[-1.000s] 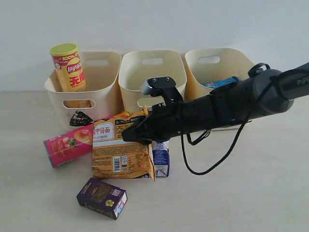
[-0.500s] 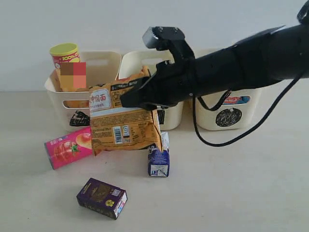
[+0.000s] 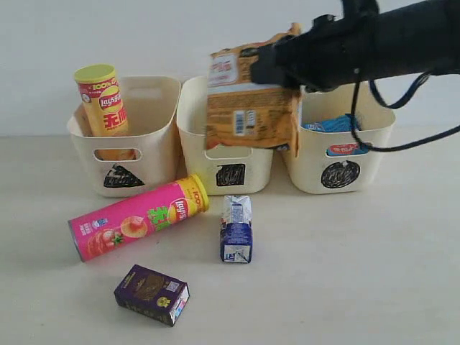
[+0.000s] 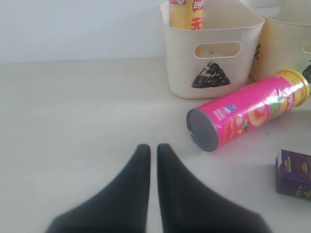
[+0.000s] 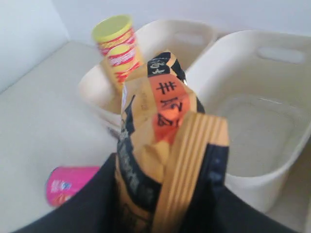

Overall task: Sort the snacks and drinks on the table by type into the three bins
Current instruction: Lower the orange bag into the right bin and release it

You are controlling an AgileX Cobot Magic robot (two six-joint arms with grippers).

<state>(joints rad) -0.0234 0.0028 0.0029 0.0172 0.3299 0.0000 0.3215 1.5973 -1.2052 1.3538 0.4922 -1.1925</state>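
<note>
My right gripper (image 3: 277,61) is shut on the top seam of the orange noodle packet (image 3: 248,100), which hangs in the air in front of the square bin (image 3: 192,122) and the circle bin (image 3: 374,144). The wrist view shows that packet (image 5: 160,121) pinched between the dark fingers. A yellow chip tube (image 3: 102,100) stands in the triangle bin (image 3: 158,136). The blue noodle packet (image 3: 329,123) lies in the circle bin. On the table (image 3: 345,273) lie the pink chip tube (image 3: 136,218), the blue and white carton (image 3: 236,228) and the purple carton (image 3: 152,294). My left gripper (image 4: 149,148) is shut over bare table.
A black cable (image 3: 402,108) loops down from the right arm over the circle bin. In the left wrist view, the pink tube (image 4: 248,109) lies close to the triangle bin (image 4: 214,53), with the purple carton (image 4: 294,174) beside it.
My right gripper has lifted the orange packet off the table and carried it up and to the right, uncovering the pink tube and the blue and white carton.
</note>
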